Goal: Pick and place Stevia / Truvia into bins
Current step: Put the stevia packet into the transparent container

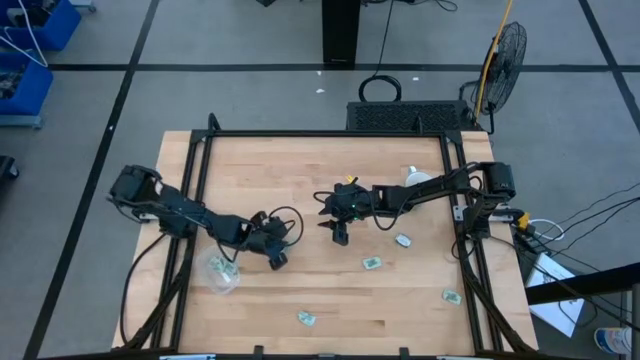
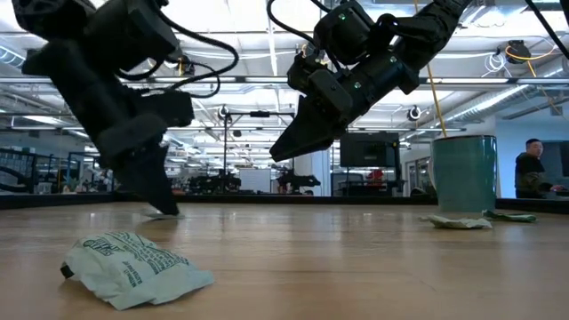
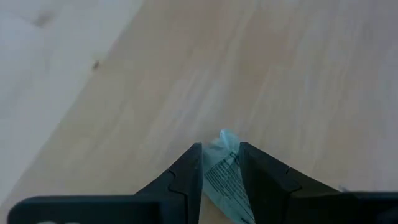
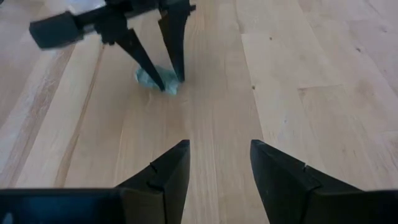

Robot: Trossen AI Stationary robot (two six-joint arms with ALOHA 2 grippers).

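Note:
In the left wrist view a pale green and white Stevia sachet (image 3: pixel 219 171) lies between my left gripper's part-open fingers (image 3: pixel 186 171), on the wood. The right wrist view shows the same sachet (image 4: pixel 151 77) touching the table under the left gripper (image 4: pixel 171 83). The left gripper (image 1: pixel 278 258) is a little right of the clear round bin (image 1: pixel 222 274). My right gripper (image 1: pixel 340 237) hovers open and empty near the table's middle, its fingers (image 4: pixel 171 168) pointing toward the left gripper. Other sachets lie at the right (image 1: pixel 372 263) (image 1: pixel 403 240) (image 1: pixel 451 296) and at the front (image 1: pixel 306 318).
A mug (image 1: pixel 415 178) stands at the back right, seen teal in the low view (image 2: pixel 464 173) with sachets (image 2: pixel 458 222) beside it. One crumpled sachet (image 2: pixel 133 262) lies close to the low camera. A dark frame (image 1: pixel 200 160) borders the table.

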